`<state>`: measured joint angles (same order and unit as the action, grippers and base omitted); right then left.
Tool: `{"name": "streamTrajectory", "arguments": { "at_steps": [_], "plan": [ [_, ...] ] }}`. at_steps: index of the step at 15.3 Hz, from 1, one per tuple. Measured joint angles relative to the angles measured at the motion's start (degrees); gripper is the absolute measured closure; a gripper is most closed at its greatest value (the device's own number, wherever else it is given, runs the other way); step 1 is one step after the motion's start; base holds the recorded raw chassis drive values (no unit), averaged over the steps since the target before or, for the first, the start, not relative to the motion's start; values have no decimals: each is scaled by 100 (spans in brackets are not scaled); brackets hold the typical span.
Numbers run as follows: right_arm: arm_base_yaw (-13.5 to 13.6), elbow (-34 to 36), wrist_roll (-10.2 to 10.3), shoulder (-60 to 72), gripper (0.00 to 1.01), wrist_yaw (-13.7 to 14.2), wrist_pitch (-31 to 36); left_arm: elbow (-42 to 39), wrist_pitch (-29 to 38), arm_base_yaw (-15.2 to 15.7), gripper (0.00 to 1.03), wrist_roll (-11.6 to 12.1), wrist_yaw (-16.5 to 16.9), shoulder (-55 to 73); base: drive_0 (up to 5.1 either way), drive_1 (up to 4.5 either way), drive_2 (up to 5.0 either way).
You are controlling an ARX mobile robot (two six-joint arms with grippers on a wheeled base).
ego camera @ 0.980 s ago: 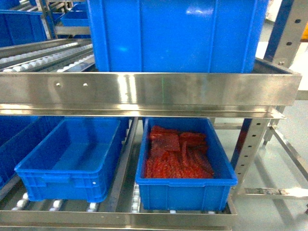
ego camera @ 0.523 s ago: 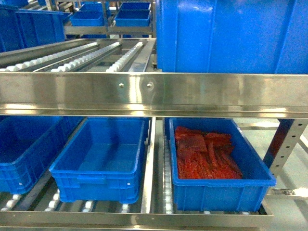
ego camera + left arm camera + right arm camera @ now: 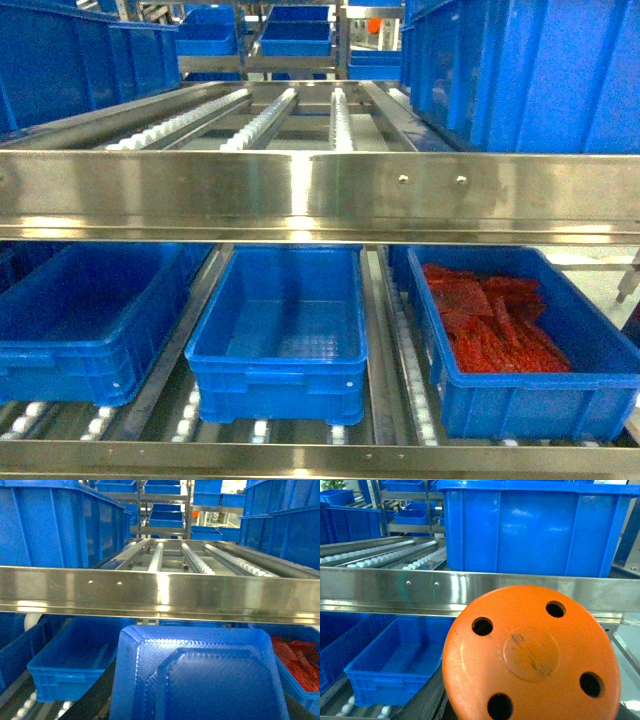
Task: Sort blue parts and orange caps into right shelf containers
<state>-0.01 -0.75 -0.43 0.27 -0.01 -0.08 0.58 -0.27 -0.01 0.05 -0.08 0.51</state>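
In the left wrist view a blue part (image 3: 200, 675), a ribbed tray-like plastic piece, fills the lower frame close to the camera. My left gripper holds it, and its jaws are hidden behind it. An orange cap (image 3: 530, 655), a round disc with several holes, fills the lower right wrist view in the same way, held by my right gripper with the jaws hidden. Neither gripper appears in the head view. On the lower shelf stand the right shelf containers: an empty blue crate (image 3: 280, 340) in the middle and a blue crate (image 3: 520, 405) holding red-orange pieces (image 3: 490, 320) on the right.
A steel shelf rail (image 3: 320, 195) crosses the head view above the lower crates. Another blue crate (image 3: 80, 320) stands at lower left. A large blue crate (image 3: 520, 70) sits on the upper roller level (image 3: 270, 115) at right. More racks of crates stand behind.
The head view has shifted left: the crates slid to the right in the frame, a third crate at lower left came more fully into view, and the large upper crate moved to the right edge.
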Motion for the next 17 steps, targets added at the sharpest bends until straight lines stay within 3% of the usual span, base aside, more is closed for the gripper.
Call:
{"name": "streamTrajectory", "arguments": {
  "at_steps": [17],
  "plan": [
    [0,0,0,0,57,0,-26,2,-11,0,59,0,7,0,-485,322,173]
  ]
}}
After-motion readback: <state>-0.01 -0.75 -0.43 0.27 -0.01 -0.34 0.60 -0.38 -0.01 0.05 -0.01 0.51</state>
